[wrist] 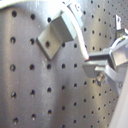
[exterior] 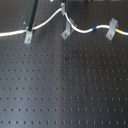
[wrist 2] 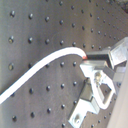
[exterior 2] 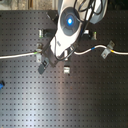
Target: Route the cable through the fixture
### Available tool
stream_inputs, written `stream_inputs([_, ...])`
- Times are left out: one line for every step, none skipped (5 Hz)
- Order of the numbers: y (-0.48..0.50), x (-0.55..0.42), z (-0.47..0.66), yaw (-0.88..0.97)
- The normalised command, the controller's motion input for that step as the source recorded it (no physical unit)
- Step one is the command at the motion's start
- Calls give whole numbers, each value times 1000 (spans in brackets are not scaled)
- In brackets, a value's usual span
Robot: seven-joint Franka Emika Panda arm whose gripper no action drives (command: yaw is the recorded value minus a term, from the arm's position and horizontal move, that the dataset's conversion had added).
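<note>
1. At the first exterior view's left edge, the cable [exterior: 10, 35] comes in low over the black perforated board [exterior: 65, 90]. It carries a green band [exterior: 25, 31] just before it meets the left clip [exterior: 28, 36], which stands nearly upright.
2. Right of that clip the cable climbs toward the far side of the board and peaks near the top centre.
3. In the first wrist view, the gripper [wrist: 91, 61] has its fingers drawn in on the cable, which passes between the tips. The grip looks firm, though blur makes the contact hard to confirm.
4. Just near of the peak, the fixture [exterior: 65, 33] leans diagonally. The cable drops past its forked top and touches it. Whether the cable sits inside the fork cannot be told. The first wrist view shows the cable crossing the fixture's upper edge.
5. Farther right the cable sags, shows a blue band [exterior: 94, 28], and reaches the right clip [exterior: 111, 30], which is also tilted.
6. A yellow band [exterior: 117, 31] follows, and the cable leaves at the right edge.
</note>
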Motion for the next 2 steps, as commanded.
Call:
stream_inputs([95, 89, 482, 49])
stream_inputs([-1, 0, -36, 0])
